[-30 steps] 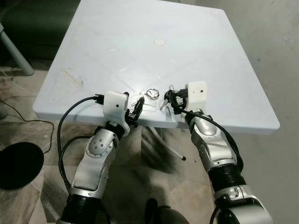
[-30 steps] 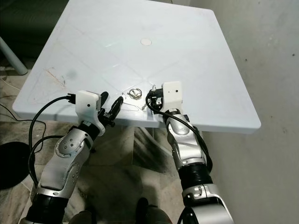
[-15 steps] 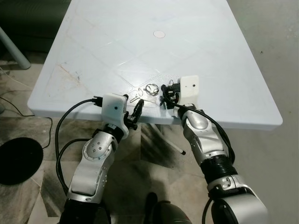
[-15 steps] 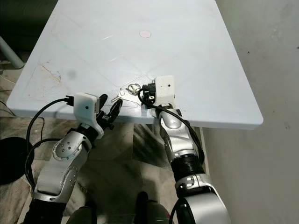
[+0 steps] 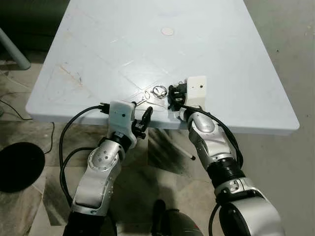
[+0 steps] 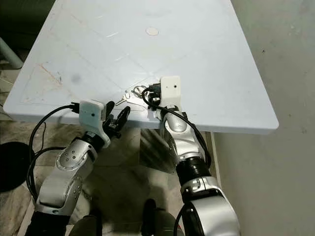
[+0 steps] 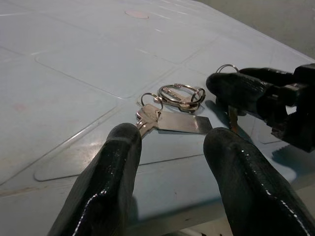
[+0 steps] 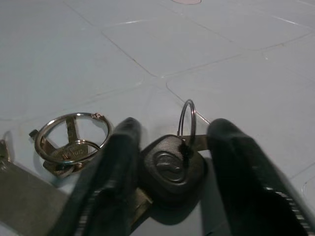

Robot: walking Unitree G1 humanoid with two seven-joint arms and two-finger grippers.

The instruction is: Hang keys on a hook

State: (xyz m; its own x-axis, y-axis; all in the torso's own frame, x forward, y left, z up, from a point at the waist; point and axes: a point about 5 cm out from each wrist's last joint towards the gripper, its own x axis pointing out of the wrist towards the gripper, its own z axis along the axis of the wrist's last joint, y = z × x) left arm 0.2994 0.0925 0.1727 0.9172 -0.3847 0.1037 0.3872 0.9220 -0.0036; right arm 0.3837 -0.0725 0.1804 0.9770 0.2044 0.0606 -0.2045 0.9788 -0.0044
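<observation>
A bunch of silver keys on a ring lies on the white table near its front edge, with a flat metal tag beside it. My right gripper hovers just above the table just right of the ring. Its fingers press on both sides of a black-headed key that carries a small ring. My left gripper hovers just off the front edge, open and pointed at the bunch, with nothing between its fingers.
A round plug sits in the middle of the tabletop. On the floor to the left are a black round base, a grey pole and a cable. A plain grey surface lies to the right of the table.
The view has shifted a little. My right gripper has edged closer to the key ring. My left gripper has drawn back slightly from the table edge.
</observation>
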